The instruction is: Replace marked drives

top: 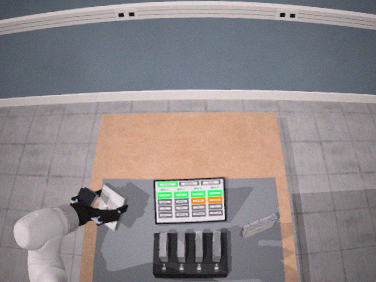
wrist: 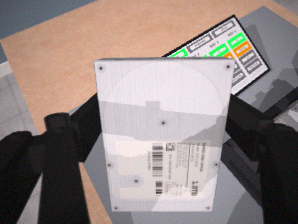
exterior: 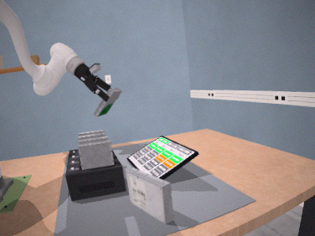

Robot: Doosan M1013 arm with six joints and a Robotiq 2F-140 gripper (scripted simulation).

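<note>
My gripper [top: 111, 205] [exterior: 107, 94] [wrist: 161, 105] is shut on a drive [top: 114, 195] [exterior: 114, 97] [wrist: 165, 90], held tilted in the air above the left part of the mat [top: 135, 265] [exterior: 205, 201]. Its label faces the wrist view; a green board shows on its underside in the exterior view. The black dock [top: 190, 273] [exterior: 77, 186] stands on the mat with a drive upright in each of its four bays. Another drive [top: 260, 225] [exterior: 148, 194] stands on a narrow side on the mat, right of the dock in the top view.
The tilted screen [top: 190, 200] [exterior: 163, 156] [wrist: 250, 50] stands behind the dock; it shows green in all four columns and orange in the third and fourth. The wooden table [top: 190, 145] [exterior: 285, 171] surrounds the mat. A green plate [exterior: 18, 194] lies at the left in the exterior view.
</note>
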